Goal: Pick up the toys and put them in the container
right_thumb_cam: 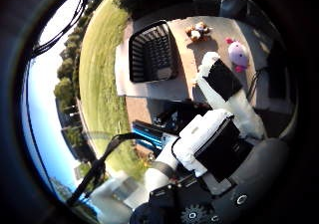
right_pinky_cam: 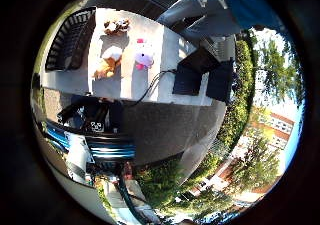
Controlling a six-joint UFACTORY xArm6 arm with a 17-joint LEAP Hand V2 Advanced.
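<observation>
While the hand [right_thumb_cam: 219,129] hangs well above and off the table [right_pinky_cam: 165,50], nothing is in it: the white-and-black fingers [right_thumb_cam: 224,84] reach out straight and relaxed, loosely spread, touching no toy.

Table is a pale slab outdoors, grass [right_thumb_cam: 99,69] beyond its basket end. Going along it from that end:

- Black basket [right_thumb_cam: 152,52] sits at the end of the table, close to the corner; mesh walls, looks empty inside.
- Brown-and-white plush [right_thumb_cam: 198,31] lies just past the basket, near the far edge, apart from the basket wall.
- Orange-and-white plush [right_pinky_cam: 108,62] lies nearer the table's near edge, also just beside the basket; in the thumb-side view a finger hides it.
- Pink-and-white plush [right_pinky_cam: 144,55] sits mid-table, near the other two, not touching either.
- Black panels [right_pinky_cam: 202,75] lie at the opposite end, well apart from the toys.

All three toys are on the tabletop, none in the basket. Hedge [right_pinky_cam: 240,95] and buildings [right_pinky_cam: 270,125] past the panel end.
</observation>
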